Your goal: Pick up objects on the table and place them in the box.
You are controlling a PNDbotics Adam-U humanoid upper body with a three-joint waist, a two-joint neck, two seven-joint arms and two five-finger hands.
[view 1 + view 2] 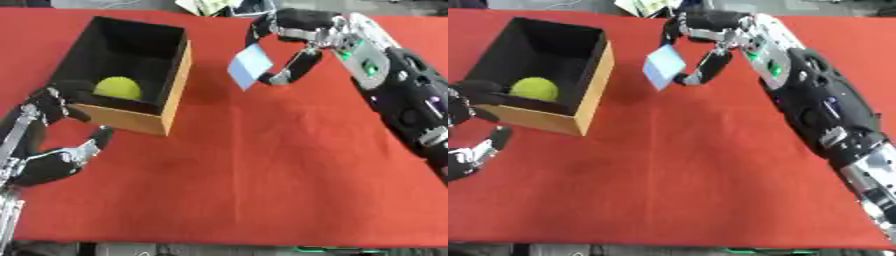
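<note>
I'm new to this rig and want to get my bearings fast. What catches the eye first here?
The right hand, reaching in from the upper right, pinches a pale blue cube in the air over the red tablecloth. To its left stands an open box with black inside walls, holding a yellow-green ball. The left hand rests by the box's near corner.

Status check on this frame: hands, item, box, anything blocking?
Right hand shut on pale blue cube, lifted right of box. Left hand open at box's near-left corner. Yellow-green ball already inside. Path to box unobstructed.
</note>
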